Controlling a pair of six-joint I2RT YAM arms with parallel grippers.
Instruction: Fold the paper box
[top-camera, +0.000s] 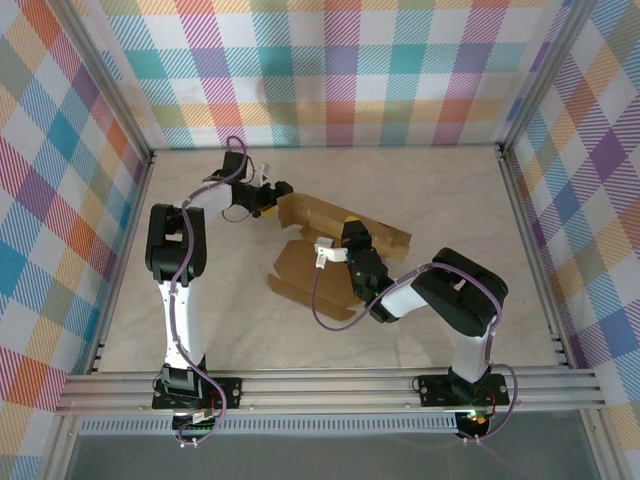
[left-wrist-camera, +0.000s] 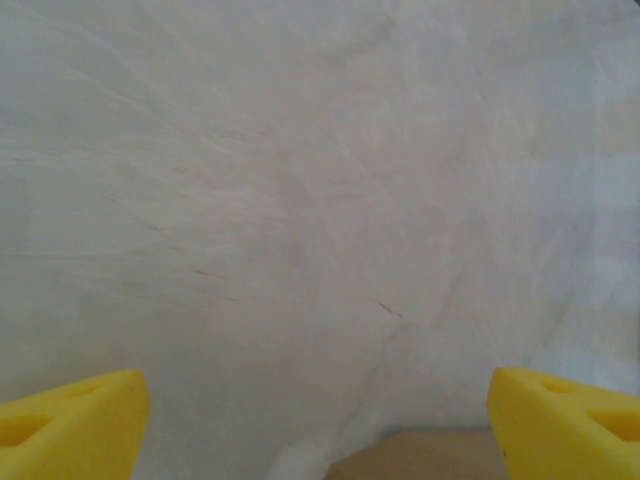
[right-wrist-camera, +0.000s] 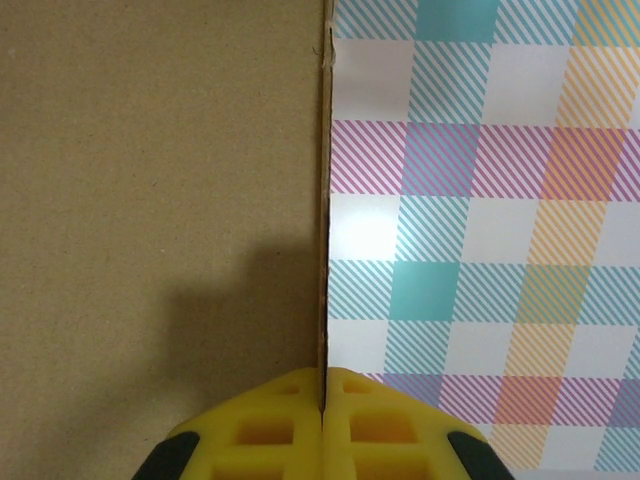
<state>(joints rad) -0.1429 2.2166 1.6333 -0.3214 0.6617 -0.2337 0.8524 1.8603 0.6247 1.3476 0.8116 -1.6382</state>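
Pale marbled table (top-camera: 200, 330) leaves open room all round the paper box (top-camera: 295, 268), a plain brown corrugated sheet lying mid-table with one flap raised, its thin edge clamped between the right fingers (right-wrist-camera: 270, 435), while the left fingers (left-wrist-camera: 70, 420) stand apart near its far-left corner.

bright even light, soft shadows, left wrist view blurred
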